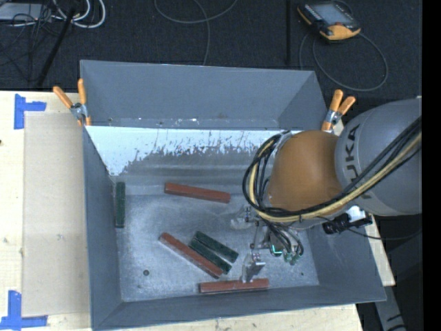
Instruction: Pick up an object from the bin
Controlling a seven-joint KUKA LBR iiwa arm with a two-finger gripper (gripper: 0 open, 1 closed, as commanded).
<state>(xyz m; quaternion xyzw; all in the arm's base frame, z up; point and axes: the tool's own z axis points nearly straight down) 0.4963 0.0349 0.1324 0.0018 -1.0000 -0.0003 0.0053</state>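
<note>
The gripper (253, 273) is down low in the front right of the grey metal bin (207, 95), its tip right over the right end of a flat reddish-brown bar (231, 286) lying along the front wall. It may be touching the bar. Spread or closed? I cannot tell from this angle; cables and the orange-brown wrist cover (303, 171) crowd the view. Just to the left, two dark green bars (213, 249) lie side by side against a longer reddish-brown bar (187, 252). Another reddish-brown bar (196, 192) sits farther back, and a dark green strip (120, 203) lies against the left wall.
</note>
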